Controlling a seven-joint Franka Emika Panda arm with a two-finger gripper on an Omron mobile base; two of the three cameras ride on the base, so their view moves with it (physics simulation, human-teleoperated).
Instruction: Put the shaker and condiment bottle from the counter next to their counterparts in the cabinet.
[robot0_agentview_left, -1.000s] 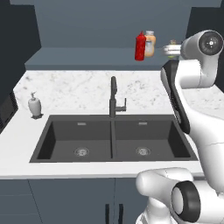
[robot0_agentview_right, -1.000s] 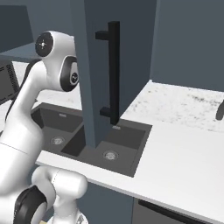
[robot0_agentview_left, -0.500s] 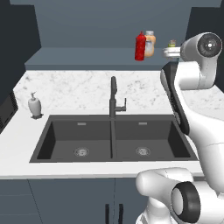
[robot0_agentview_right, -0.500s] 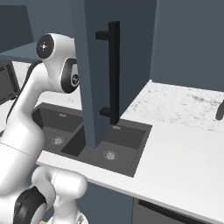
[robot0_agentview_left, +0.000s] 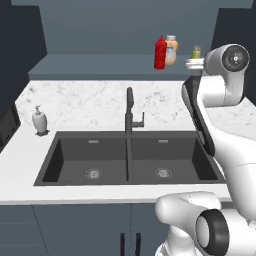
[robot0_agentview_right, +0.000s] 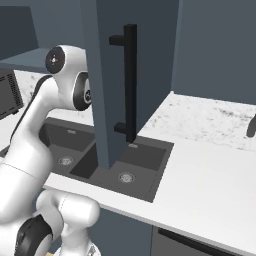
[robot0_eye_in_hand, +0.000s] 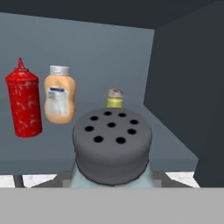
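Now | my pincer (robot0_eye_in_hand: 112, 181) clamped on the shaker (robot0_eye_in_hand: 112, 146) | held in front of cabinet (robot0_eye_in_hand: 183, 87) | yellow-olive shaker (robot0_eye_in_hand: 114, 99) just beyond

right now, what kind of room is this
A kitchen, rendered: a dark double sink with a tall tap set in a marble counter, and condiment bottles in an open cabinet above it.

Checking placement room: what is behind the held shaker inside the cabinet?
Behind the shaker in the end effector stands the yellow-olive shaker, its base covered by the cap. To its left stand the peach-orange bottle and red condiment bottle.
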